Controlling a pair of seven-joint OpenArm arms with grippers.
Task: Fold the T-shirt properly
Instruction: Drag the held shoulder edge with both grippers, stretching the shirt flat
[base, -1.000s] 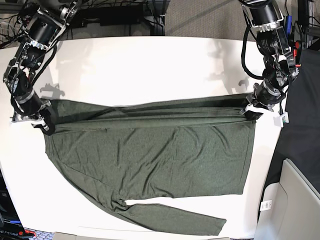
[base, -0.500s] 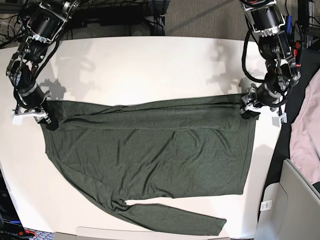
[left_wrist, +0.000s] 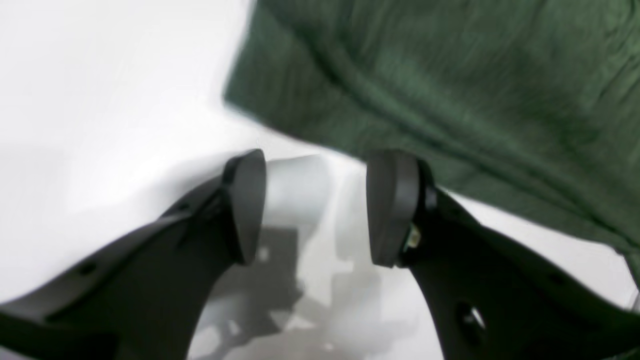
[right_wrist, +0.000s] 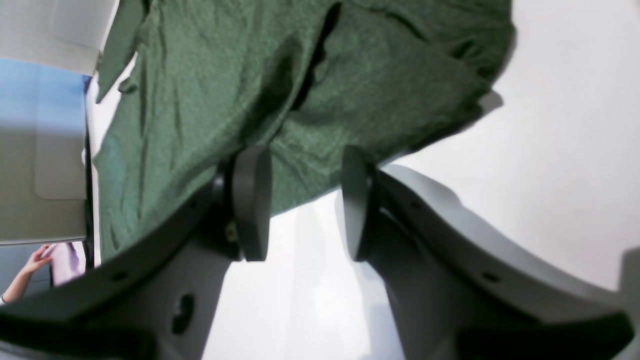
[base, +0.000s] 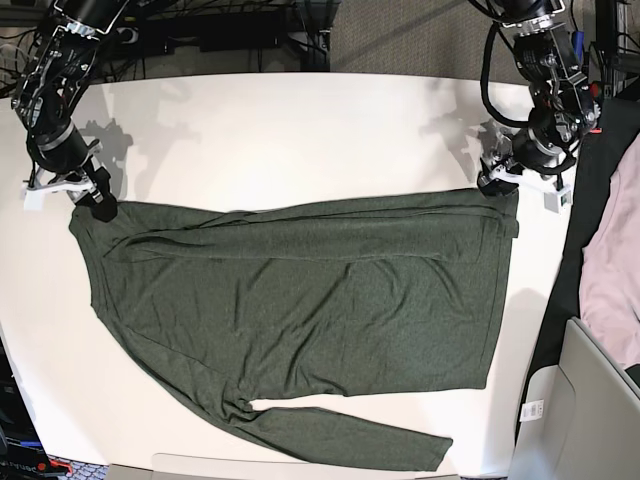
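- T-shirt (base: 300, 320) lies flat on the surface (base: 300, 130), long axis running left-right.
- Left gripper (left_wrist: 315, 207) and right gripper (right_wrist: 305, 202): both released, empty.
- Each gripper sits just beyond a far corner of the folded edge.

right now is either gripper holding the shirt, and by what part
Nothing is held: the left gripper and right gripper both stand open off the T-shirt edge.

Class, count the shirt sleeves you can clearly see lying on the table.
1. One long sleeve of the T-shirt trails along the table's near edge; a second may be folded under the far-edge layers.
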